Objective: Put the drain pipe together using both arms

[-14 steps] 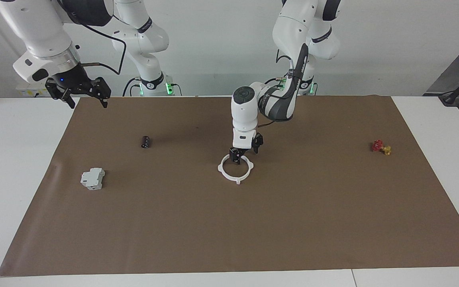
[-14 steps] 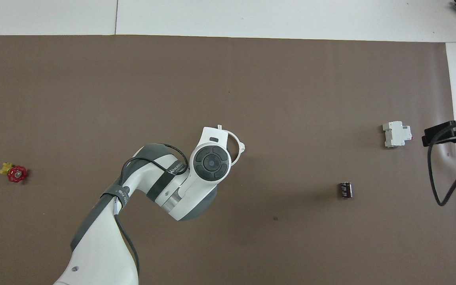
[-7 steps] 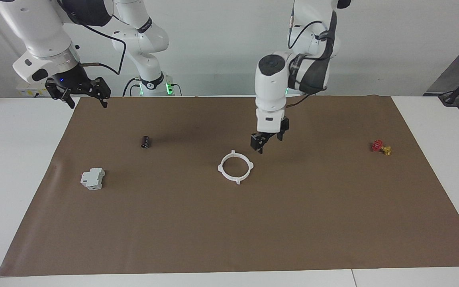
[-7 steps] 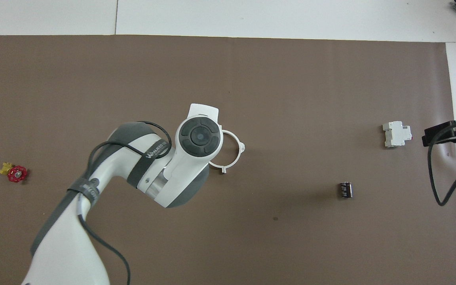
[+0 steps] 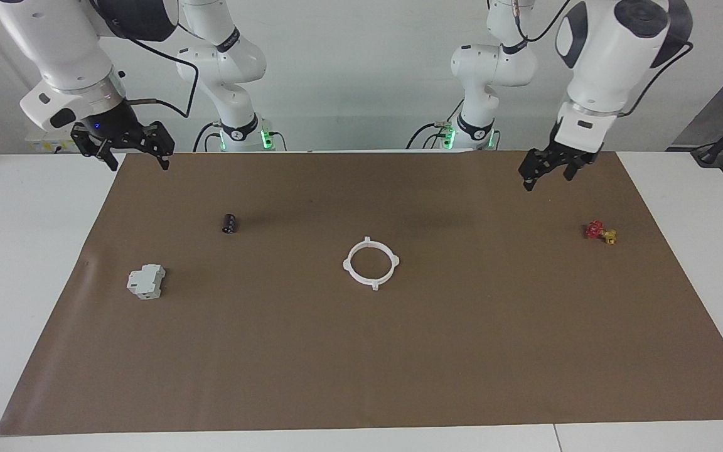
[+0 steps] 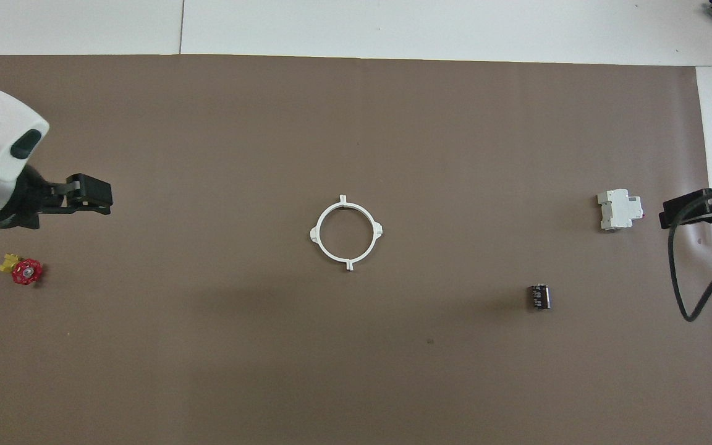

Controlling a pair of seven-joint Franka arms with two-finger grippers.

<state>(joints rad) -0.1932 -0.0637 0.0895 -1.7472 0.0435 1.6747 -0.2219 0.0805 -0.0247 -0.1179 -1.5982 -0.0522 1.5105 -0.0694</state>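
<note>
The drain pipe [image 5: 373, 285] lies joined as one white ring with four outer tabs at the middle of the brown mat; it also shows in the overhead view [image 6: 373, 238]. No gripper touches it. My left gripper [image 5: 546, 179] is open and empty, raised over the mat toward the left arm's end, above the red-and-yellow valve's area [image 6: 99, 199]. My right gripper [image 5: 137, 160] is open and empty, waiting raised over the mat's edge at the right arm's end [image 6: 671, 213].
A grey-white boxy block [image 5: 146, 281] and a small black cylinder [image 5: 229, 223] lie toward the right arm's end. A red-and-yellow valve [image 5: 600, 231] lies toward the left arm's end. The brown mat [image 5: 361, 376] covers most of the white table.
My left gripper has let go of the ring, risen and swung away toward the left arm's end. The ring stays at the mat's middle. The right arm has not moved.
</note>
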